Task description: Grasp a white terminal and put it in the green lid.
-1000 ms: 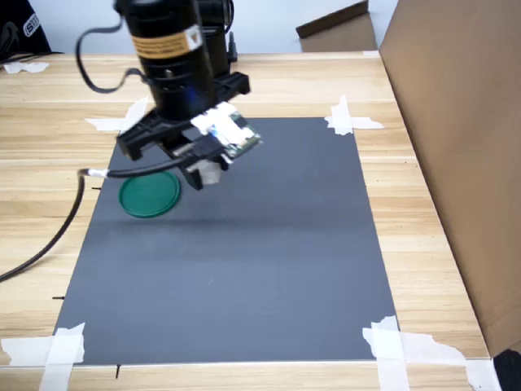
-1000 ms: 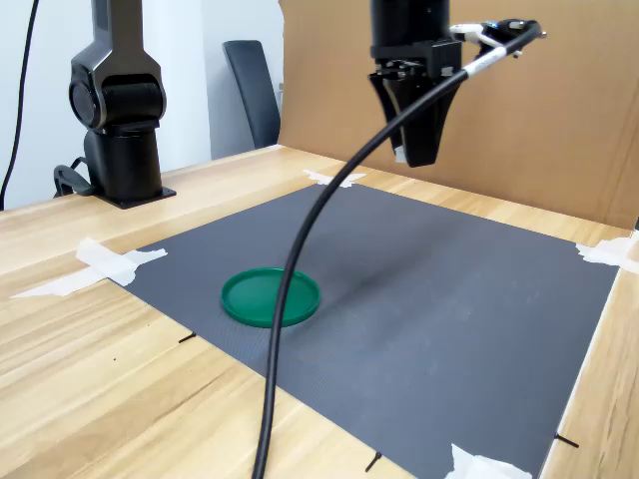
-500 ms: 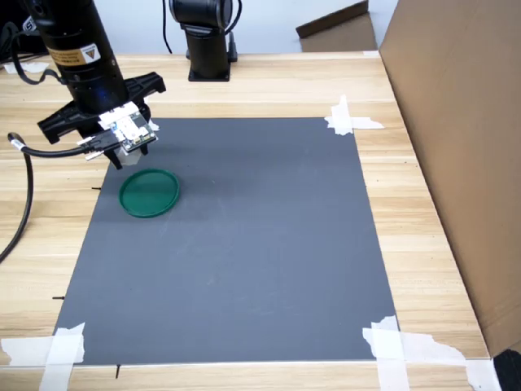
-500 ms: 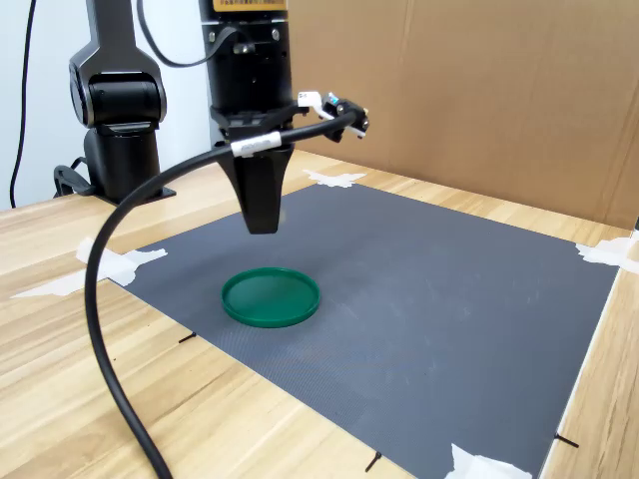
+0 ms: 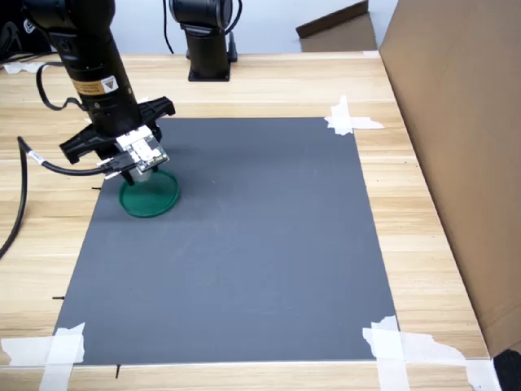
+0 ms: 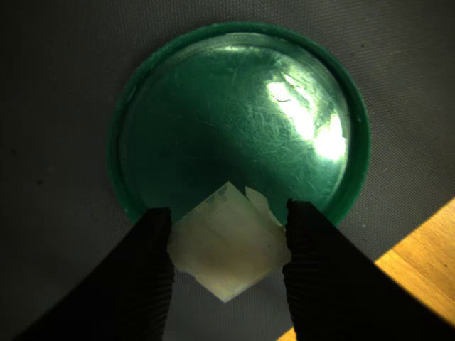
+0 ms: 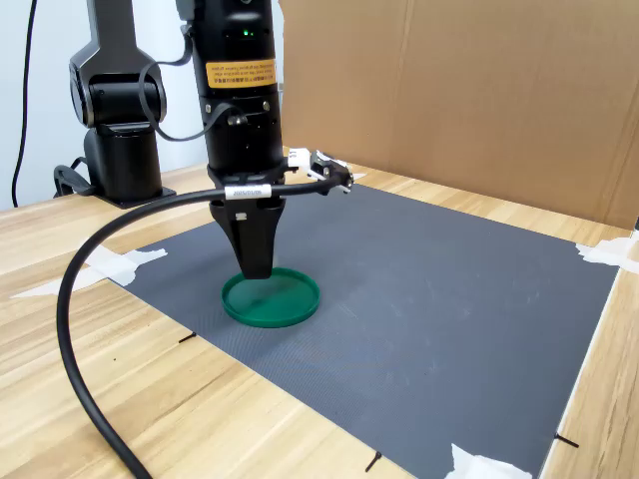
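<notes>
In the first exterior view, the green lid (image 5: 149,194) lies flat on the dark mat (image 5: 244,244), near the mat's corner at the first exterior view's upper left. The black arm (image 5: 89,57) stands over the lid, and the gripper (image 5: 137,173) hangs above the lid's rim on the side toward the arm's base (image 5: 207,41). The fingertips are partly hidden here by the small camera board (image 5: 140,151) on the wrist, but part of the white terminal can be seen in this view. White tape (image 5: 348,120) holds the mat's corners to the wooden table (image 5: 423,236).

In the wrist view, the white terminal (image 6: 229,249) sits between the two black fingers (image 6: 153,277), and both fingers press on its sides, so the gripper (image 6: 226,264) is clamped on it. The terminal overlaps the rim of the green lid (image 6: 234,128) and partly the mat (image 6: 57,85) just outside the lid. The lid's inner floor is bare and shiny. A strip of table (image 6: 419,263) shows beyond the mat's edge.

In the second exterior view, the gripper (image 7: 257,267) points straight down, with its tip just above the far rim of the green lid (image 7: 272,298). A thick black cable (image 7: 110,289) curves from the wrist down toward the table (image 7: 150,399) in front of the lid. A brown cardboard wall (image 7: 479,90) stands behind the mat (image 7: 429,299).
</notes>
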Action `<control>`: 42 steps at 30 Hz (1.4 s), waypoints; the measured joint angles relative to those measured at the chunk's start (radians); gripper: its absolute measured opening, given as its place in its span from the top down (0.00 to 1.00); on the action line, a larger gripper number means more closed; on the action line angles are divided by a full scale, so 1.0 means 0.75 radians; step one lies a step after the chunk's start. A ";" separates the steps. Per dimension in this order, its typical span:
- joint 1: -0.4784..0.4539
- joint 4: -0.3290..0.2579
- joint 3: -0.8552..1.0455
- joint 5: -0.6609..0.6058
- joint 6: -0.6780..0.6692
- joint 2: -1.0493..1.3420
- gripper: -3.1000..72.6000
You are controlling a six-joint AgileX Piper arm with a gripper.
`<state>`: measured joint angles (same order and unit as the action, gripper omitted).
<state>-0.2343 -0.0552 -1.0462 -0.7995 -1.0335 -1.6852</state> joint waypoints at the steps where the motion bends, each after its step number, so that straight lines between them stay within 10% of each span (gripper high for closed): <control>1: 0.000 0.000 0.000 0.000 0.000 -0.006 0.48; 25: 0.000 -0.020 0.000 0.045 0.037 -0.012 0.21; 30: 0.000 -0.115 0.000 0.092 0.153 0.097 0.42; 36: 0.000 -0.284 0.002 0.139 0.190 0.268 0.91; 42: 0.000 -0.408 0.003 0.244 0.205 0.462 0.99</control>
<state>-0.2343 -0.3615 -1.0439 -0.6167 -0.8800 -1.3388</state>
